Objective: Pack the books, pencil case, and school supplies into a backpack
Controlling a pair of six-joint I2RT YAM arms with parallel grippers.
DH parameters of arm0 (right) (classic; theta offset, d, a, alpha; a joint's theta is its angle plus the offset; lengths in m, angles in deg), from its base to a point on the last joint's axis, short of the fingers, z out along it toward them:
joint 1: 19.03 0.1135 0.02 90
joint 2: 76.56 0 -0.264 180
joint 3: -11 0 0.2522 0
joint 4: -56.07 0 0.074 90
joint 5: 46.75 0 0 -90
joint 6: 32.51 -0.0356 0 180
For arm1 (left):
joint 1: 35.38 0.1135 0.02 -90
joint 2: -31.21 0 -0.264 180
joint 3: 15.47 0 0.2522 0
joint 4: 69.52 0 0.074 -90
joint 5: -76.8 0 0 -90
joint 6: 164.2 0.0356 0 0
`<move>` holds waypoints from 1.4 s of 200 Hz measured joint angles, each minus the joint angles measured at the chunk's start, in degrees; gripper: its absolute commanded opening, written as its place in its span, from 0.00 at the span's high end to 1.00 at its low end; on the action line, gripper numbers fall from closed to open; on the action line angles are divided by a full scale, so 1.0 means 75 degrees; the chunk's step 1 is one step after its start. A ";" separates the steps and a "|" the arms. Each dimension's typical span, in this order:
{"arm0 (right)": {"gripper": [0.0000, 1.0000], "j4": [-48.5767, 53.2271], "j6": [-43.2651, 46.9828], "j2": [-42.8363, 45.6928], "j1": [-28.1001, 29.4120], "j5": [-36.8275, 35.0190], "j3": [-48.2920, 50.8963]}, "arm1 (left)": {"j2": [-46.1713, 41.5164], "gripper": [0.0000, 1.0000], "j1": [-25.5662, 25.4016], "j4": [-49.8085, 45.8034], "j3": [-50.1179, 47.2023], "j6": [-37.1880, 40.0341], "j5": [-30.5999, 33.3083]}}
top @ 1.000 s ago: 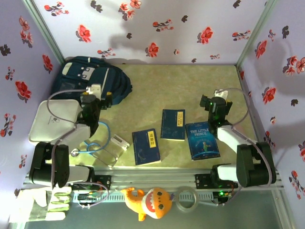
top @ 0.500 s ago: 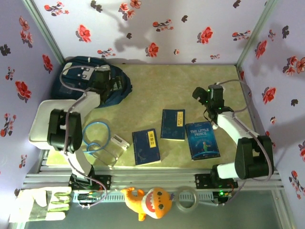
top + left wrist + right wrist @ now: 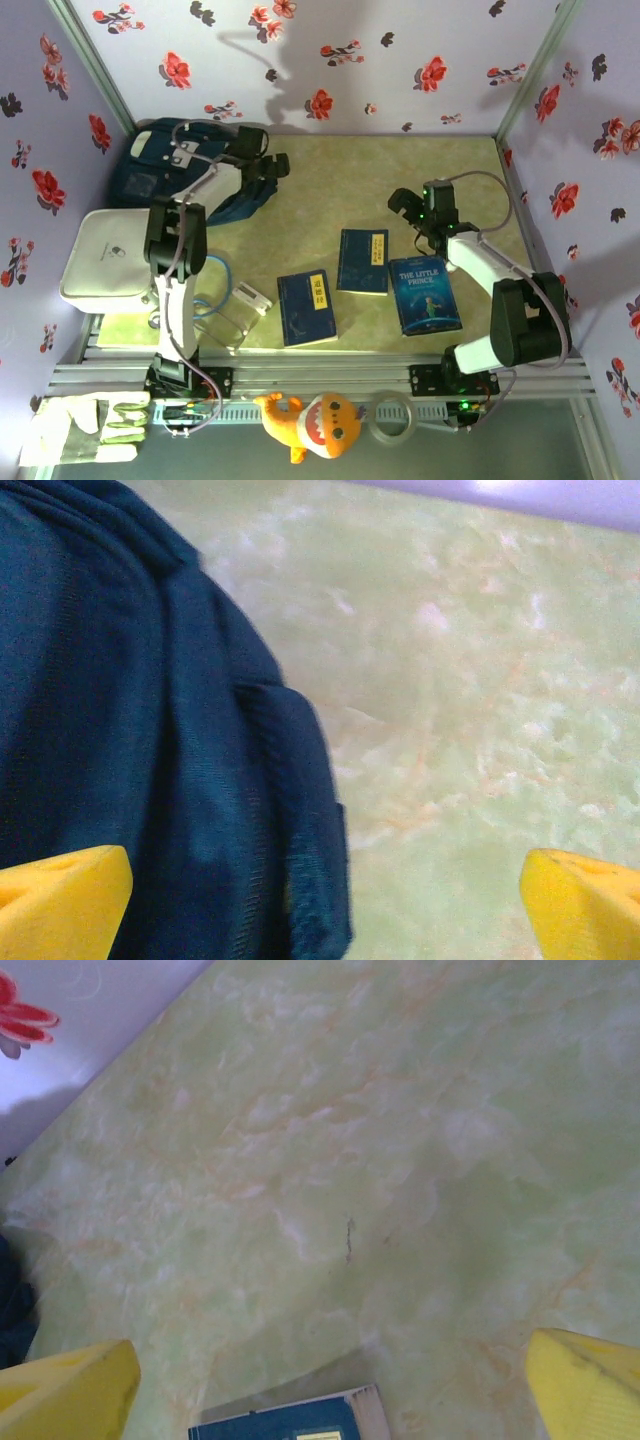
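- Navy fabric fills the far left corner of the desk (image 3: pixel 330 190). The backpack (image 3: pixel 165 170) lies there against the walls, its white-grey patches facing up.
- Seen from above, the left gripper (image 3: pixel 270 166) sits at the backpack's right side, low over the bag's edge. Whether it touches the fabric I cannot tell from up there.
- Its wrist camera gives what the overhead one can't: coarse blue weave close up, a dark strap (image 3: pixel 300 840) running down the bag's edge, and green marbled desk to the right. The yellow fingertips (image 3: pixel 60 900) stand wide apart, one over the fabric and the other over bare desk, with nothing gripped.
- Flat toward the desk's near edge, well apart from the backpack, lie three volumes. They are the near navy book (image 3: pixel 307 307), the middle navy book (image 3: pixel 363 261) just beyond it, and the Little Prince book (image 3: pixel 425 293) to their right.
- The right gripper (image 3: pixel 405 205) hovers beyond the middle navy book and the Little Prince book, toward the desk's centre.
- Its wrist camera shows the jaws spread wide over bare desk, holding nothing. A book corner (image 3: pixel 290 1425) pokes in at the bottom; which book it belongs to I cannot tell. The floral wall (image 3: pixel 60 1030) shows at upper left.
- A white tray (image 3: pixel 110 250) rests at the left edge, just in front of the backpack.
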 measured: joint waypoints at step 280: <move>0.01 -0.0146 -0.0055 -0.1096 0.0256 0.0871 -0.0895 | -0.3666 0.16 -0.0906 -0.0580 -0.2535 -0.1326 -0.0729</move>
